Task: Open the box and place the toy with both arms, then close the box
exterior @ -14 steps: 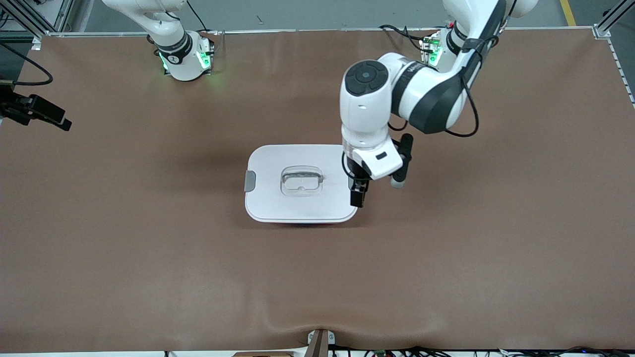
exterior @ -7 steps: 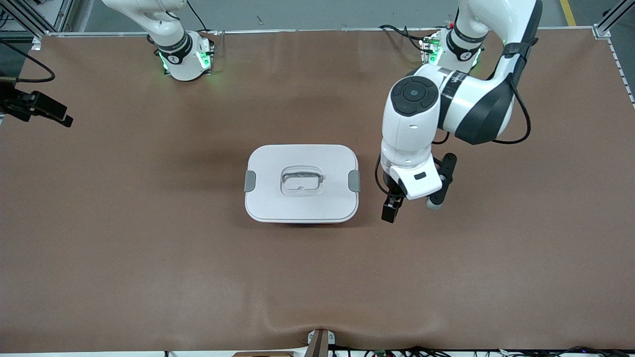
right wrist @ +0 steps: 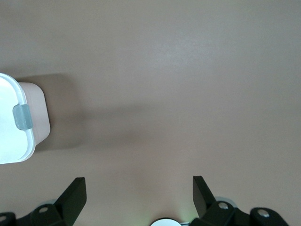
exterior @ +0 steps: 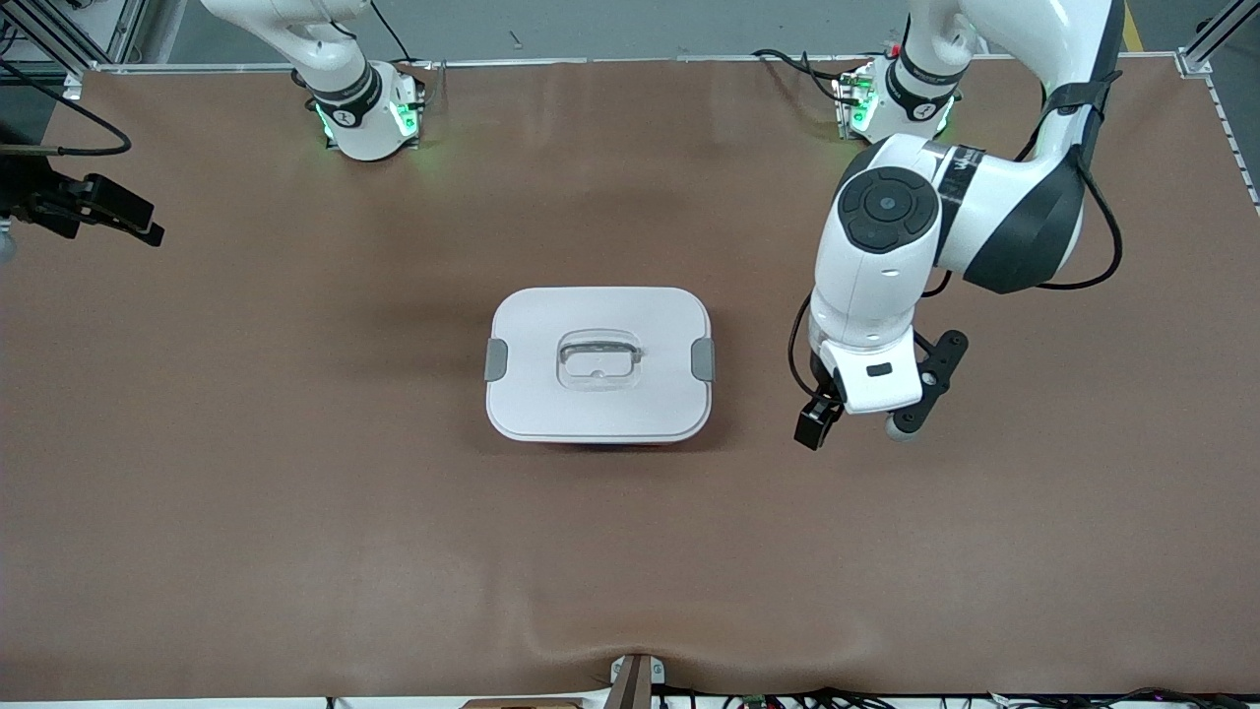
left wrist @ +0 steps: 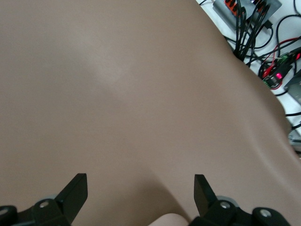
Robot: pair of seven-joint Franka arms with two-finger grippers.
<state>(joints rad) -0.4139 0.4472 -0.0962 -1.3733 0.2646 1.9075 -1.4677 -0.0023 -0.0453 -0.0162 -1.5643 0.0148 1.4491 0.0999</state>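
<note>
The box [exterior: 598,362] stands in the middle of the table with its white lid on and a grey clip [exterior: 702,358] at each end. Its pink wall and one clip show in the right wrist view, at the box [right wrist: 28,123]. My left gripper [exterior: 854,429] hangs open over bare table between the box and the left arm's end, apart from the box; in its wrist view the left gripper [left wrist: 140,186] has nothing between the fingers. My right gripper [right wrist: 138,188] is open over bare table, empty. The toy is out of view.
Brown mat [exterior: 295,512] covers the table. The arms' green-lit bases [exterior: 364,118] stand along the edge farthest from the front camera. Cables and electronics [left wrist: 263,42] lie past the table's edge. A black part with a cable [exterior: 98,207] sticks in at the right arm's end.
My left arm has swung away from over the box's clip toward its own end of the table, uncovering that clip. The black part at the right arm's end shifted slightly inward.
</note>
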